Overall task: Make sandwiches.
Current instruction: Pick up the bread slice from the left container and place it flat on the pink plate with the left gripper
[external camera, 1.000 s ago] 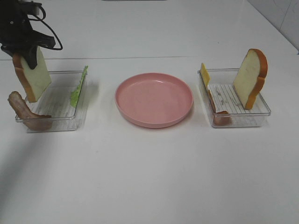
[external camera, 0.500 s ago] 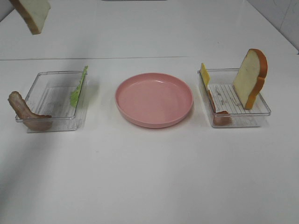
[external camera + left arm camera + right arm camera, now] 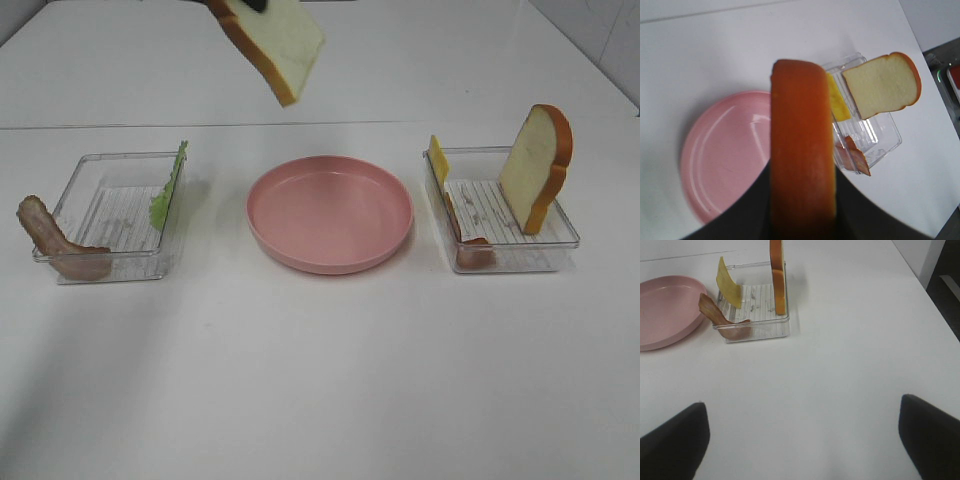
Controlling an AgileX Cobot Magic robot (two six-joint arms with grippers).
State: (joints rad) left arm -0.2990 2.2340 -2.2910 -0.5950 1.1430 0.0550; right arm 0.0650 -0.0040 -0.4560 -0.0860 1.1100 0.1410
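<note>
Exterior high view: my left gripper (image 3: 252,5) is only a dark sliver at the top edge, clamped on the held bread slice (image 3: 272,42). The slice hangs tilted in the air, crust edge down, touching nothing. Pink plate (image 3: 330,213) sits mid-table, bare. Left tray (image 3: 100,160) holds the lettuce (image 3: 168,185) leaning on its plate-side wall. The left bacon strip (image 3: 55,245) is draped over the outer front corner. Right tray (image 3: 560,235) has the cheese (image 3: 438,158) propped at its plate-side wall, the second bread slice (image 3: 537,168) standing upright, and the right bacon strip (image 3: 470,248) at the front corner nearest the plate. My right gripper is not in this view.

Left wrist view: my left gripper (image 3: 802,205) jaws press both sides of the held bread slice (image 3: 802,145). Only its orange-brown crust faces the camera. Below it I see the pink plate (image 3: 720,155). Beside that is the right tray (image 3: 885,142) with the cheese (image 3: 837,100), second bread slice (image 3: 882,85) and right bacon strip (image 3: 856,157).

Right wrist view: my right gripper (image 3: 801,405) has its jaws wide apart with nothing between them, over bare white table (image 3: 850,340). The fingers (image 3: 675,440) are blurred dark shapes. Well ahead is the right tray (image 3: 755,332). The cheese (image 3: 727,282) leans, the right bacon strip (image 3: 715,315) hangs over the rim on the plate side, and the second bread slice (image 3: 776,275) is seen edge-on. Pink plate (image 3: 665,310) lies just beside that tray.
</note>
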